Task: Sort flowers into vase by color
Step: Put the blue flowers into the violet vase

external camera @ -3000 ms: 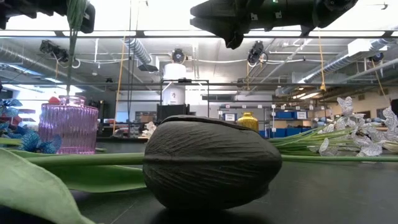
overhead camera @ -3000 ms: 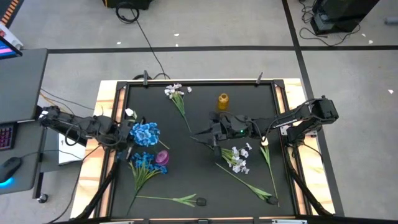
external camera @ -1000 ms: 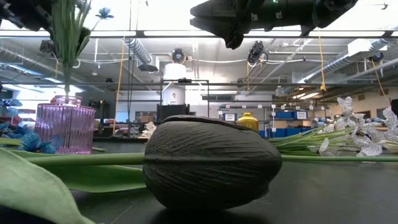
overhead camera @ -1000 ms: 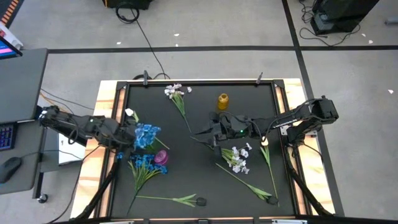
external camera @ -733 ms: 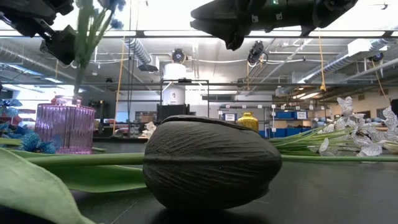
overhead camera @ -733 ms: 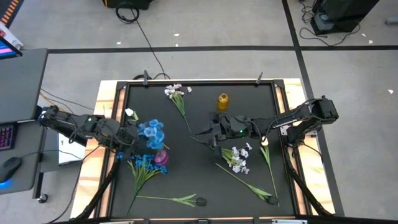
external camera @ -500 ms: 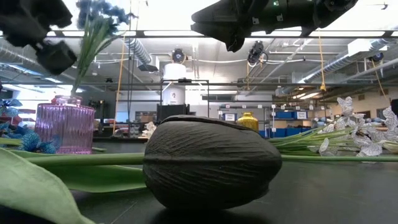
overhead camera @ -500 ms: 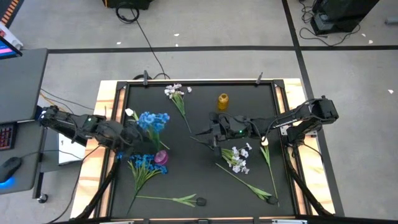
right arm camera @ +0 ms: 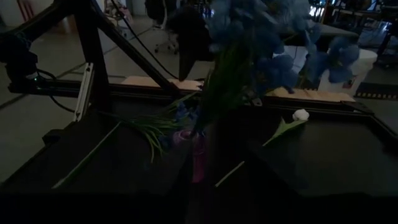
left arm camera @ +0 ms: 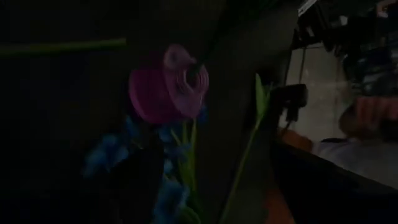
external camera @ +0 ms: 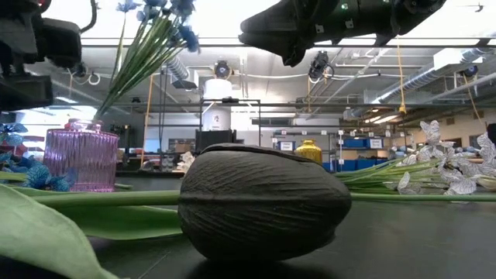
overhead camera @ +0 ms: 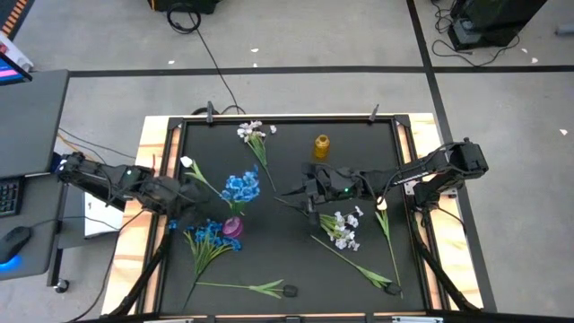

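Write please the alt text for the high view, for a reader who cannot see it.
A blue flower bunch leans out of a pink vase on a black table, beside the open left tool. More flowers lie around; the right arm waits mid-table.

Very dark. Ribbed pink glass vase seen from above, dark stem leaning out of its mouth. Small blue blossoms just beside it; pale green stem nearby on the black tabletop.
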Robot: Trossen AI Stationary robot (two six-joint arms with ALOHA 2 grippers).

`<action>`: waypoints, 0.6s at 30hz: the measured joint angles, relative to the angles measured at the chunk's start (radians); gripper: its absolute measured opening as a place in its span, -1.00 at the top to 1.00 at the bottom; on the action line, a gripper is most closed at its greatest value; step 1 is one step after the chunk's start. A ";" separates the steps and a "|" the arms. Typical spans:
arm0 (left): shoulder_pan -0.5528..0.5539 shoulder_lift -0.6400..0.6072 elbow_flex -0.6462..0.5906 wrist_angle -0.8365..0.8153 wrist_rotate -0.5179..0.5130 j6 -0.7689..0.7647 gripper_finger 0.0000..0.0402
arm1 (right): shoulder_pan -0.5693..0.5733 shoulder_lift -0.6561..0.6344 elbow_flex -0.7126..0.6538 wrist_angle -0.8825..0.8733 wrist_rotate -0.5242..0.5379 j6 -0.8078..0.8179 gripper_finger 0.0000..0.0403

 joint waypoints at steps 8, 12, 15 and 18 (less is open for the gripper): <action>-0.105 0.011 0.000 -0.003 0.021 -0.246 -0.47 | 0.000 0.000 0.000 -0.027 0.000 -0.002 0.24; -0.185 0.063 0.000 -0.003 0.022 -0.353 -0.47 | 0.000 0.000 0.000 -0.027 0.000 -0.020 0.24; -0.239 0.129 0.000 -0.002 0.022 -0.430 -0.46 | 0.000 0.000 0.000 -0.027 0.000 -0.028 0.24; -0.288 0.199 0.000 0.018 0.022 -0.493 -0.44 | -0.001 0.000 0.000 -0.027 0.000 -0.028 0.24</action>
